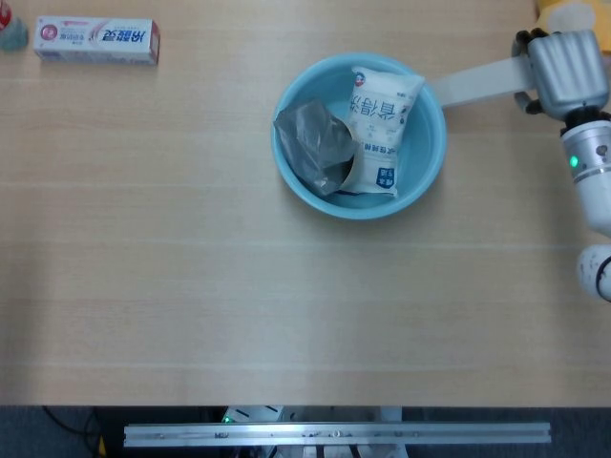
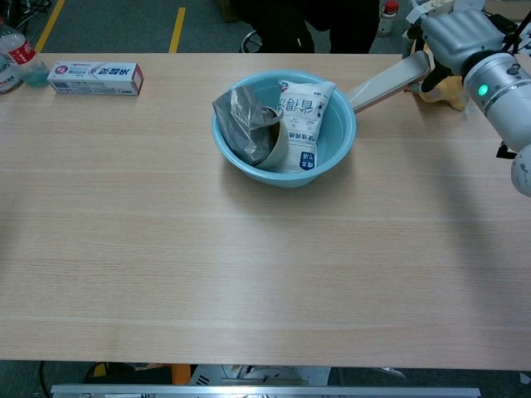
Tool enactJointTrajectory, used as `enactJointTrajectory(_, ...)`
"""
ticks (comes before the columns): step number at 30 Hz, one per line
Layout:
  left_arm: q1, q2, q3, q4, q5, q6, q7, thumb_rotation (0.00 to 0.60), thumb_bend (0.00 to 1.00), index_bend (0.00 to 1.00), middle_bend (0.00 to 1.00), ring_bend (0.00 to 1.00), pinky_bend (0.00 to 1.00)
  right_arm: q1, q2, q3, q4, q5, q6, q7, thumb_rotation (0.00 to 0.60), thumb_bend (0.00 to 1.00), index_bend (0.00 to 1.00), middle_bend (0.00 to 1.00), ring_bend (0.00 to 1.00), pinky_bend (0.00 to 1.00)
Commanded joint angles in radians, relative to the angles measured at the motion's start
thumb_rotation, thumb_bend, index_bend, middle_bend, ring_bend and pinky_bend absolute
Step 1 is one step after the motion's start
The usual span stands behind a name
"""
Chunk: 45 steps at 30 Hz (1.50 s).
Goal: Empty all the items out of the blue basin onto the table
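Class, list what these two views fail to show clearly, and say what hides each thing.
- Metal cup in the blue basin: mostly hidden by the grey foil bag in both views.
- Lower part of the white milk pouch: tucked behind the cup.
- Right hand: its fingers lie underneath, so the grip on the flat grey bar is unclear.
- Yellow plush toy: blocked by the hand.
- Left hand: outside both views.

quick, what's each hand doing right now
Left hand: not in view.
Right hand: grips a flat grey bar that reaches to the basin rim.

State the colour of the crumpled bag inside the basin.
Dark grey, slightly shiny crumpled bag, clearest in the head view.
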Motion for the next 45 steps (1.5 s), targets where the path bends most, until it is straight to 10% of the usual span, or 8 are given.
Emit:
enactJointTrajectory(1, -0.001, 0.0, 0.0, 0.0, 0.001, -0.002, 0.0, 0.6, 0.22, 0.29, 0.29, 0.25, 0.22, -0.006, -0.029, 0.006, 0.029, -0.016, 0.001, 0.009, 0.6, 0.33, 0.62, 0.63, 0.55, 0.64)
enactJointTrajectory(16, 0.007, 0.001, 0.002, 0.003, -0.006, 0.004, -0.008, 0.6, 0.22, 0.29, 0.29, 0.25, 0.22, 0.012, -0.161, 0.078, 0.147, -0.04, 0.017, 0.018, 0.6, 0.33, 0.61, 0.6, 0.51, 0.62)
enactJointTrajectory(29, 0.009, 0.0, 0.001, 0.002, -0.008, 0.006, -0.005, 0.6, 0.22, 0.29, 0.29, 0.25, 0.21, 0.003, -0.088, 0.095, 0.033, 0.054, -0.081, -0.104, 0.6, 0.27, 0.13, 0.31, 0.23, 0.43)
enactJointTrajectory(45, 0.013, 0.015, 0.004, -0.022, 0.0, 0.016, 0.012, 0.6, 0.22, 0.29, 0.29, 0.25, 0.21, 0.017, 0.223, 0.083, -0.447, 0.015, -0.161, -0.135, 0.6, 0.16, 0.04, 0.28, 0.19, 0.41)
